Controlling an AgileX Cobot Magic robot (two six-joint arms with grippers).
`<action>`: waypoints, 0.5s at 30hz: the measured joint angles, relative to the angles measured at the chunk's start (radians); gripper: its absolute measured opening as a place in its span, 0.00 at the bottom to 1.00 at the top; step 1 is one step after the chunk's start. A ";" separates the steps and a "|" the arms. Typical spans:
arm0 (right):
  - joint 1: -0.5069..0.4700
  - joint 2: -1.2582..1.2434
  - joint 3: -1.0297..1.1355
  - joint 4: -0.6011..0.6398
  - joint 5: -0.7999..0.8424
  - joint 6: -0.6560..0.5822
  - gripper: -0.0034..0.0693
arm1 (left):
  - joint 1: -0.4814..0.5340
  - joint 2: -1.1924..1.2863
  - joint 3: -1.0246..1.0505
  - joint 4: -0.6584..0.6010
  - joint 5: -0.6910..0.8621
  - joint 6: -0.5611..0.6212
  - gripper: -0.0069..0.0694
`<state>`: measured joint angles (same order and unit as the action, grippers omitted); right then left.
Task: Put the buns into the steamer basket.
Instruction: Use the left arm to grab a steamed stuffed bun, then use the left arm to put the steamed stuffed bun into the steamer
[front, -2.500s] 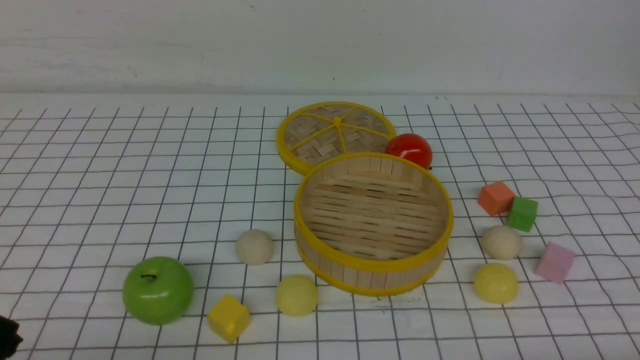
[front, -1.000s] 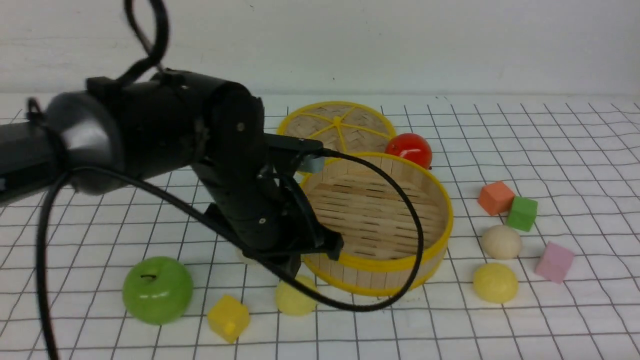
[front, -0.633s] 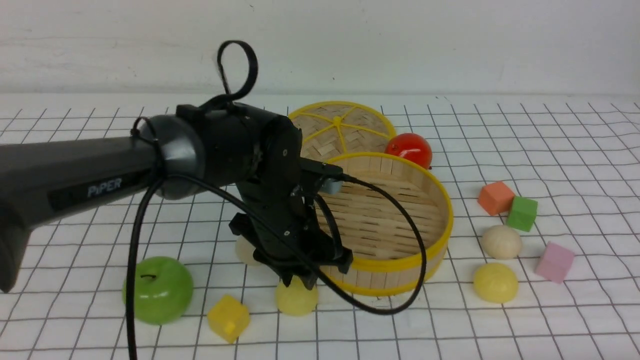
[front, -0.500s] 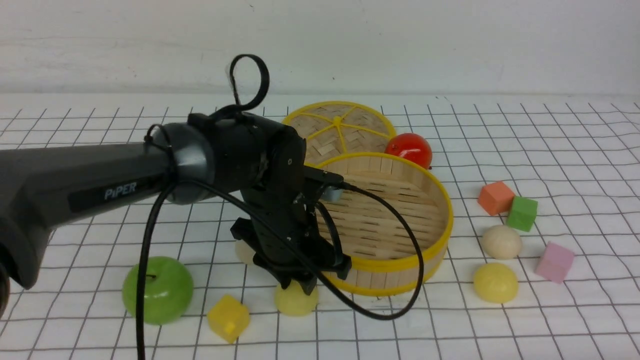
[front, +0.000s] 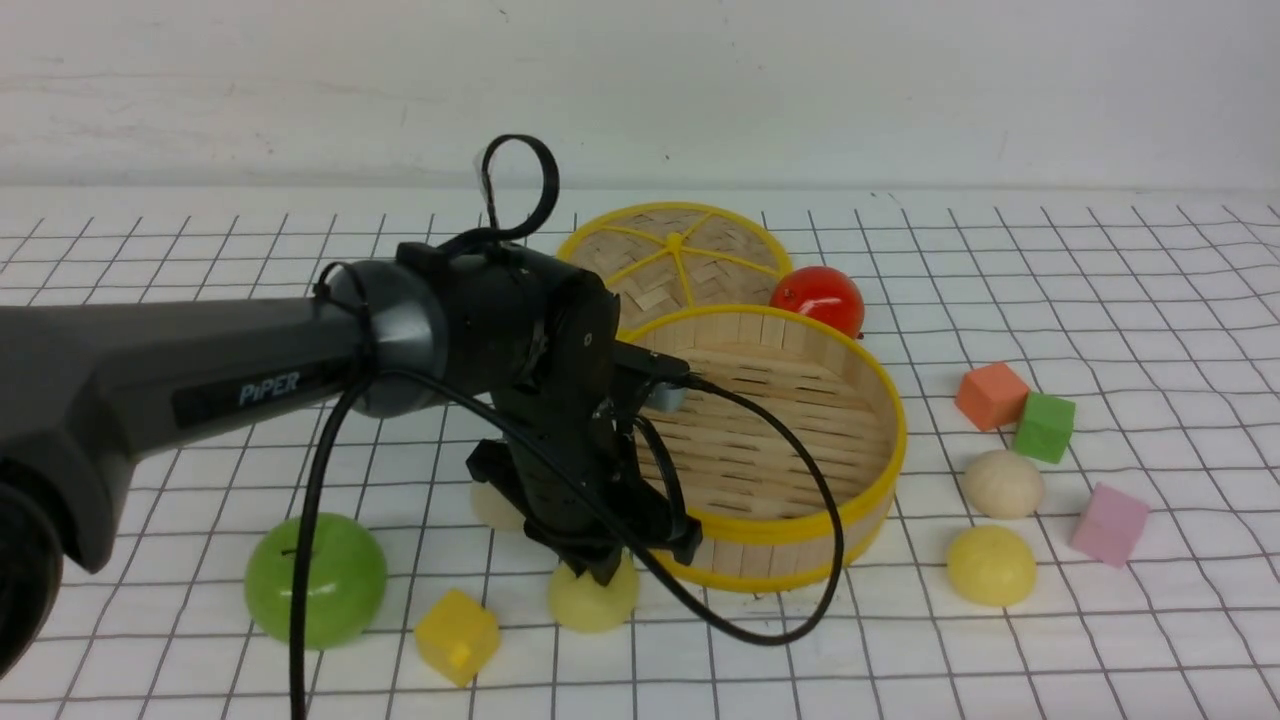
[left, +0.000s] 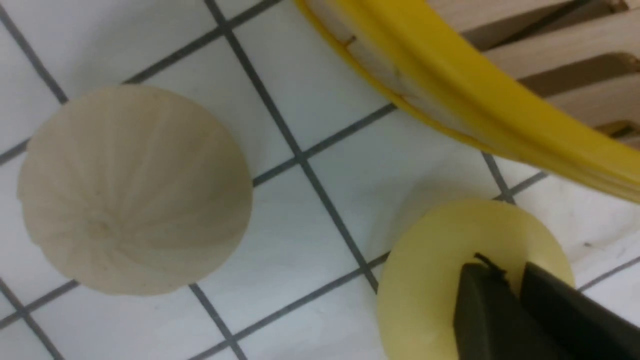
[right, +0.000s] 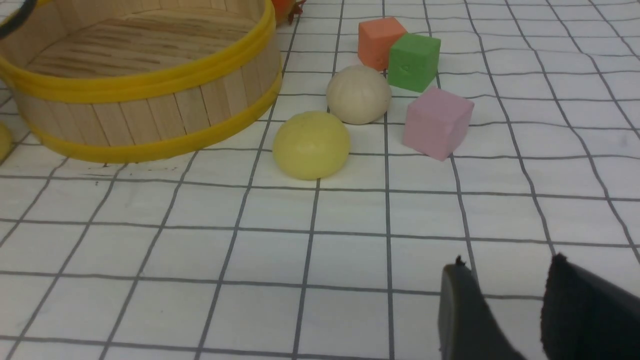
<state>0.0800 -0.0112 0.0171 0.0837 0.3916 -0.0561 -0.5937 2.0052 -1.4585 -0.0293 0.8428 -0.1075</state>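
Surface: white cloth with a black grid (front: 1100, 650), pale wall behind.
Right gripper (right: 509, 261): low over the cloth, jaws a little apart, holding nothing.
Front yellow bun (front: 580, 612) (left: 430, 280): on the cloth just before the steamer basket (front: 780, 545) (left: 475, 100), directly under the left gripper (front: 600, 570) (left: 512, 272).
Left jaws: almost together, only a thin slit between them. They are at the bun's top; I cannot tell whether they touch it.
Left cream bun (front: 492, 508) (left: 130, 190): beside the basket, partly hidden behind the arm.
Right yellow bun (front: 991, 566) (right: 311, 145), right cream bun (front: 1003, 483) (right: 358, 94): near each other, right of the basket.
Basket: all four buns lie outside it.
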 joint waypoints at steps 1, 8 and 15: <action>0.000 0.000 0.000 0.000 0.000 0.000 0.38 | 0.000 -0.002 0.000 0.001 0.005 0.000 0.08; 0.000 0.000 0.000 0.000 0.000 0.000 0.38 | -0.009 -0.138 0.001 0.002 0.119 -0.016 0.07; 0.000 0.000 0.000 0.000 0.000 0.000 0.38 | -0.022 -0.227 -0.109 -0.053 -0.018 0.037 0.07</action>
<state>0.0800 -0.0112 0.0171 0.0837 0.3916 -0.0561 -0.6155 1.7778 -1.5674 -0.0822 0.8246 -0.0706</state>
